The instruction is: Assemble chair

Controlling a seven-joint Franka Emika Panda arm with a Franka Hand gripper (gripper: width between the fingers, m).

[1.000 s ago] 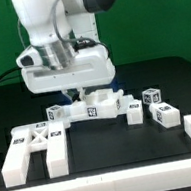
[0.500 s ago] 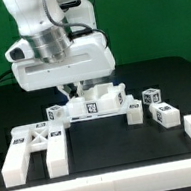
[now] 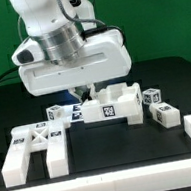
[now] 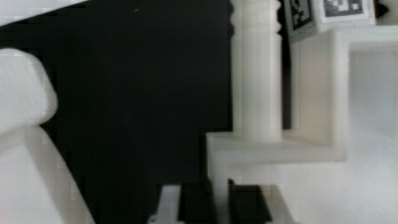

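Gripper (image 3: 84, 93) seen low over black table (image 3: 113, 149). Fingers (image 4: 175, 206) shown close together in wrist view; a chair part is held. White tagged chair part (image 3: 111, 105) held in fingertips, between cross-braced frame (image 3: 32, 150) and tagged blocks (image 3: 166, 113) on exterior view's right.

The black bench (image 3: 103, 151) carries a flat white frame part (image 3: 37, 149) at the near left, a small tagged block (image 3: 56, 114) just behind it, three tagged white pieces, a far block (image 3: 151, 96), a middle piece (image 3: 135, 112) and a nearer block (image 3: 167, 114), at the right, and a white rail (image 3: 109, 183) along its near edge.
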